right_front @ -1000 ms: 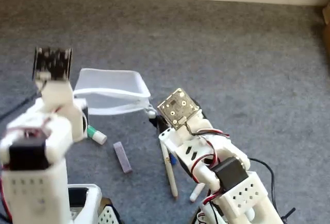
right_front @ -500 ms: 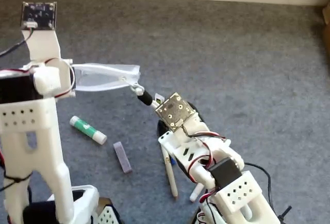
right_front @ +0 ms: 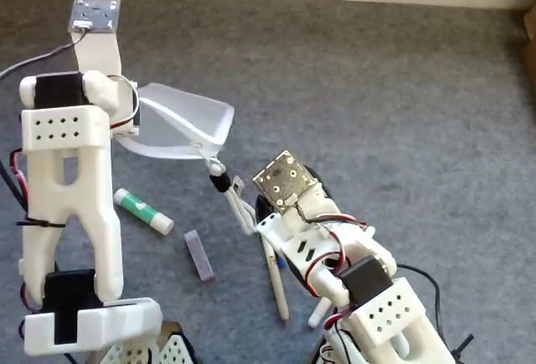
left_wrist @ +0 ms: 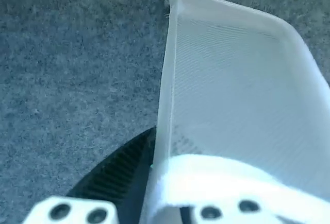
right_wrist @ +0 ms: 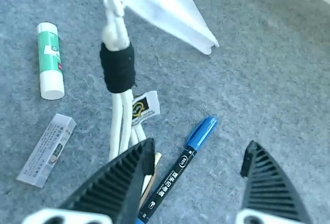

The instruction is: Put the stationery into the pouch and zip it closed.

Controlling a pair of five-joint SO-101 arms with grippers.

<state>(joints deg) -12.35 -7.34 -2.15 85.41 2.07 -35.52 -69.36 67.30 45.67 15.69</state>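
Clamping one rim of the pouch [left_wrist: 232,95], the left claw [left_wrist: 154,183] has the translucent wall pinched between its dark and white jaws. In the high view this sits upper left of frame, with the pouch tipped up off the grey worktop [right_front: 402,88]. Likely reason: a raised rim keeps the mouth gaping toward the loose stationery. From the pouch's lower corner the pull cord [right_front: 220,182], white strands bound by a black band, trails down toward frame centre. The right claw [right_wrist: 200,149] is spread wide and grasps nothing. It hangs low over the blue marker [right_wrist: 180,165], the cord ends just beside its dark jaw. Judged as lined up for the pull cord, not for a marker pick. Further out, all on the worktop and none in the pouch: glue stick [right_front: 144,211] left of centre, purple eraser [right_front: 199,255] below it, white pen [right_front: 275,276] lower centre beside the right arm. Loading not yet begun, zip open.
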